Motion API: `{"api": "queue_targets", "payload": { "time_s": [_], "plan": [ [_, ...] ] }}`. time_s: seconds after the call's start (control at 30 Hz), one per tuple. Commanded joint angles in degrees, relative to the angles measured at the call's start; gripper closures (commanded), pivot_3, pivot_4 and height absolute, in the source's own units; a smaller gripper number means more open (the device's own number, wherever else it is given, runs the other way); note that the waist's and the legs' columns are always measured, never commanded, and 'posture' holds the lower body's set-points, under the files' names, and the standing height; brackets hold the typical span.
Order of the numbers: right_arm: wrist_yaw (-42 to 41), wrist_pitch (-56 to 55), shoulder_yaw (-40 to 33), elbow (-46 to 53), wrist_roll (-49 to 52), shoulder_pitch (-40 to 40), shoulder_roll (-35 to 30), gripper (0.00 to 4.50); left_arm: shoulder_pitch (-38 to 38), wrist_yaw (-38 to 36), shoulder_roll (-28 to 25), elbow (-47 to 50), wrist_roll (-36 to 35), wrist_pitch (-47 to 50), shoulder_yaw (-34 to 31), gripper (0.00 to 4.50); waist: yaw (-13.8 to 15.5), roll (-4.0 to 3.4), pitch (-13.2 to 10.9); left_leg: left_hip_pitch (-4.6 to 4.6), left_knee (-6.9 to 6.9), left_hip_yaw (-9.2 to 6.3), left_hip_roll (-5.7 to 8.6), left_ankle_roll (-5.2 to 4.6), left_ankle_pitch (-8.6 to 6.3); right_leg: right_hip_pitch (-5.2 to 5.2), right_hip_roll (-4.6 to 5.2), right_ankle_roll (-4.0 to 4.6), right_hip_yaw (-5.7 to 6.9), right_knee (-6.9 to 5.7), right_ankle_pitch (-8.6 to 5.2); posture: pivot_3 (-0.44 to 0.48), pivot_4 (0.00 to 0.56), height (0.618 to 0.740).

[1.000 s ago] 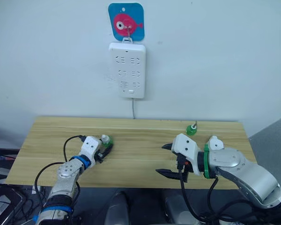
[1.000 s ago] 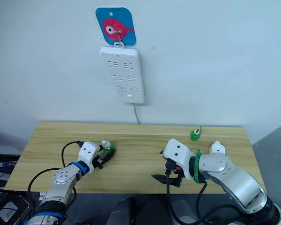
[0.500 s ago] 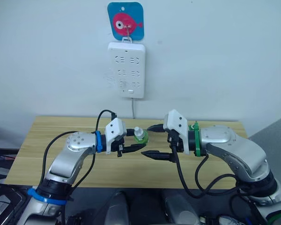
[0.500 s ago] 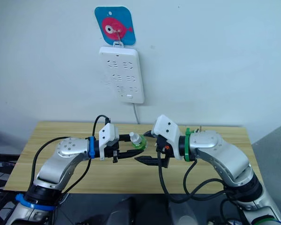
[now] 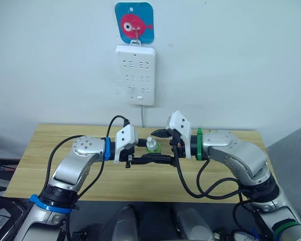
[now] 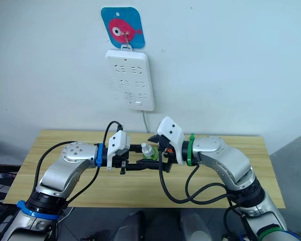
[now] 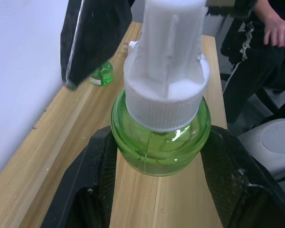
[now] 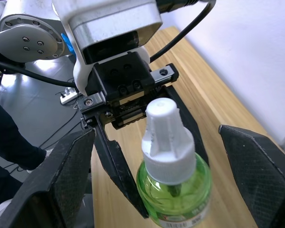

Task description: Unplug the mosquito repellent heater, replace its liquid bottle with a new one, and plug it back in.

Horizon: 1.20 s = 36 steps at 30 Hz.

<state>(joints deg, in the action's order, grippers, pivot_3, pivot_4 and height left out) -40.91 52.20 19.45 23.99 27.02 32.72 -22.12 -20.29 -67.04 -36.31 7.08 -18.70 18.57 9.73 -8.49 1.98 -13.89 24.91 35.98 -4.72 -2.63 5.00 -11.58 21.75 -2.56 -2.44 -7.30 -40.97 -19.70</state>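
Near the middle of the left eye view, above the wooden table (image 5: 50, 150), a small green bottle (image 5: 152, 146) with a white ribbed cap stood upright between the two arms. Through its translucent wall it held green liquid. The left gripper (image 5: 146, 152) was clamped on the bottle's round body; in the left wrist view its two black fingers (image 7: 97, 180) pressed against both sides of the green glass. The right gripper (image 5: 159, 147) faced it from the other side with its jaws spread wide, one finger above the bottle and one below, not touching it. In the right wrist view those broad black fingers (image 8: 69, 175) stood well apart on either side of the bottle, with the cap between them.

A second green bottle (image 7: 101, 73) sat on the table near the wall, seen small in the upper left of the left wrist view, partly behind the right gripper's dark fingertip. I could not make out the heater itself.

On the wall in the upper middle of the head views hung a white multi-socket strip (image 5: 136, 74), its cord dropping to the table's far edge, beneath a blue card with a pink fish (image 5: 135, 22). In the upper right of the left wrist view, a person's hand (image 7: 278, 29) and dark clothing showed beyond the table's end.
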Motion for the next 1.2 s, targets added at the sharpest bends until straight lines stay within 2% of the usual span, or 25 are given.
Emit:
{"api": "queue_targets", "payload": {
  "time_s": [0.03,0.27,0.53,0.77,0.9,1.2],
  "plan": [
    [0.37,-2.67,0.04,0.07,-1.31,0.81,0.41,0.79,0.20,-0.40,0.22,2.00,-1.57,-0.83,-0.94,2.29,0.02,0.01,0.11,0.00,0.00,-0.02,0.01,0.02,0.01,-0.01,0.01,0.00,0.02,0.00,0.00,-0.165,0.125,0.740],
    [-0.15,-4.56,-0.04,-0.57,-1.94,0.62,0.87,3.37,0.96,-0.54,0.20,1.26,-2.64,-0.55,-1.81,2.29,-0.08,-0.05,0.83,0.00,0.01,-0.07,0.02,0.08,0.05,-0.02,0.06,0.02,0.09,-0.05,0.01,-0.168,0.117,0.740],
    [-1.66,-6.25,-2.29,0.20,-0.25,0.13,-0.09,3.43,-0.42,-2.41,0.08,0.16,-8.53,3.38,-4.59,2.29,-0.43,-0.06,1.54,0.00,0.08,-0.13,0.04,0.13,0.09,-0.08,0.08,0.03,0.14,-0.11,0.02,-0.176,0.097,0.740],
    [-1.66,-5.27,-7.83,0.78,4.01,-0.09,0.22,3.43,-1.33,-6.17,-2.73,-2.29,-9.09,4.22,-4.80,0.03,-1.55,-0.10,3.06,-0.02,0.07,-0.24,0.08,0.15,0.11,-0.14,0.07,0.03,0.24,-0.13,0.02,-0.180,0.067,0.740],
    [-1.90,-3.82,-9.72,1.06,6.61,-0.02,0.13,3.43,-2.93,-8.81,-3.72,-0.07,-14.07,10.11,-5.24,0.00,-2.37,-0.11,3.80,-0.04,0.08,-0.32,0.10,0.16,0.14,-0.20,0.06,0.03,0.29,-0.14,0.02,-0.177,0.053,0.740],
    [-1.76,-2.36,-10.41,1.28,10.26,0.78,0.25,3.43,-8.89,-5.49,-1.01,-0.65,-15.61,14.40,-4.67,0.00,-2.91,-0.30,5.77,-0.11,0.12,-0.51,0.14,0.15,0.16,-0.36,-0.02,0.03,0.37,-0.15,0.02,-0.176,0.032,0.740]
  ]
}}
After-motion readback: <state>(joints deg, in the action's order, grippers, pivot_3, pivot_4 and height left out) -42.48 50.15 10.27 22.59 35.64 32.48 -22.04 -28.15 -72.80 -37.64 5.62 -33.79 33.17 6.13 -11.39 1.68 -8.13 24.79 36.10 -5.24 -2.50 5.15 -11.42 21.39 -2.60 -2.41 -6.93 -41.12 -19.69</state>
